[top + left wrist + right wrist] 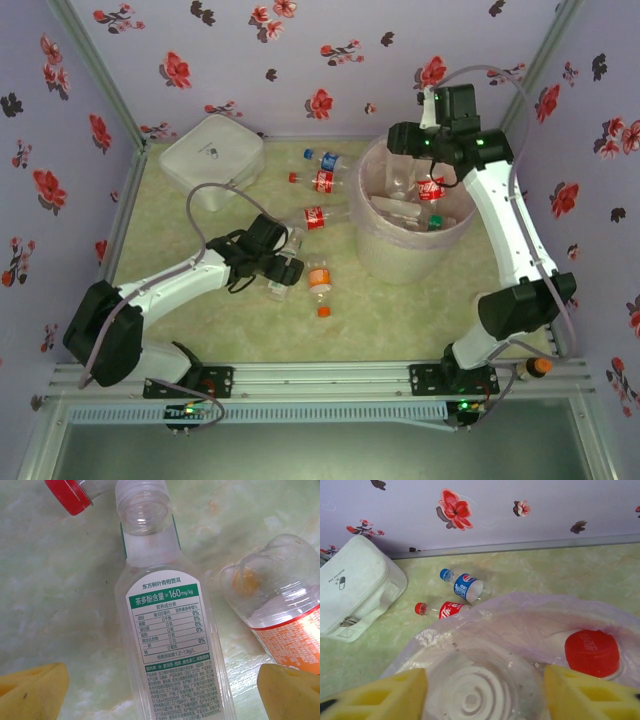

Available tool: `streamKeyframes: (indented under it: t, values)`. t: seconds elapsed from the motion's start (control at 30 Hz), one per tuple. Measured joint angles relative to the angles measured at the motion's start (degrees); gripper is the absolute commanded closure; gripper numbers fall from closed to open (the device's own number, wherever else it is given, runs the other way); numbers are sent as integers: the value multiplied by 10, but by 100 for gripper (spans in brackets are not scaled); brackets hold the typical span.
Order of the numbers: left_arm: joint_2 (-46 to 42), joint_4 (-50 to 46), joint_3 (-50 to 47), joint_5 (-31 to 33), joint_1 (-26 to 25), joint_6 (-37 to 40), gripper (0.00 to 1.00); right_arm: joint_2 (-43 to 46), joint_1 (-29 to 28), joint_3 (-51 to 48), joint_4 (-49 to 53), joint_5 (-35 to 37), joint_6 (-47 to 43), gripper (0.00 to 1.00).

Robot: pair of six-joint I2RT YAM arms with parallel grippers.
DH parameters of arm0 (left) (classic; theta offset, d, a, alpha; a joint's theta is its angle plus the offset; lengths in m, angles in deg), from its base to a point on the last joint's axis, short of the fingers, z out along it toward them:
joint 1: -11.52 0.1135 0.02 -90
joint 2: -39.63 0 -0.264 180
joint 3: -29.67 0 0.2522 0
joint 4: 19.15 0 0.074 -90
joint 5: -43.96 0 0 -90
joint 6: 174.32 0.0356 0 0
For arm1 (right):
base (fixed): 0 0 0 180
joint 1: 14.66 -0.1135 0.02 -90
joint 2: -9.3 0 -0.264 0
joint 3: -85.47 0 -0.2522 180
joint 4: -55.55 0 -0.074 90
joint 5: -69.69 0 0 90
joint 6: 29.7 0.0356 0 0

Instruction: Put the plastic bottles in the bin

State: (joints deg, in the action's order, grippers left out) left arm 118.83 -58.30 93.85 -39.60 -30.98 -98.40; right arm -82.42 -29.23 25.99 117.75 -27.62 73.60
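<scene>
**Entry: bottles, bin and tools**

- Clear plastic bottle with a green-and-white printed label point(170, 630) lay flat on the pale green marbled tabletop point(60, 605), neck pointing away from the left tool point(160, 692). That tool's yellow fingers point(32, 690) stood wide apart on either side of the bottle, touching nothing.
- Clear orange-labelled bottle point(285, 625) lay just beside it, on the right of the wrist view.
- Large round pale bucket lined with a pinkish translucent bag point(385, 255) stood right of centre. It held several bottles, a red-labelled one point(430, 190) among them.
- Right tool point(400, 155) hung over the bucket's far side. Its yellow fingers point(385, 695) flanked the ribbed base of a clear bottle point(475, 695) — whether they clamped it could not be told.
- Blue-labelled bottle point(325, 160) and red-labelled bottle with a red cap point(318, 182) lay loose between the bucket and the white rounded square case point(212, 155).
</scene>
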Motion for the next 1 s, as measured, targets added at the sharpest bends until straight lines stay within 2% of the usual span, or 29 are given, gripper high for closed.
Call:
streamKeyframes:
  t: [0.07,0.1,0.2,0.27,0.5,0.73,0.8,0.97,1.0]
  values:
    - [0,0,0,0,0,0,3,8,0,0,3,0,-3,46]
    - [0,0,0,0,0,0,3,12,0,0,7,0,-3,41]
    - [0,0,1,0,0,0,3,25,0,0,20,-1,-14,11]
    - [0,1,1,0,0,0,3,36,1,0,32,-2,-28,1]
    - [-2,2,1,0,0,-1,3,73,8,-13,41,-23,-90,0]
    - [-2,9,1,0,0,-3,3,48,8,-81,10,-65,-164,1]
    - [-2,10,1,0,0,-4,3,34,8,-99,-5,-69,-179,9]
    - [-5,10,1,1,0,-4,3,25,8,-123,-36,-83,-190,47]
    - [-7,10,1,1,0,-4,3,29,8,-124,-42,-84,-190,52]
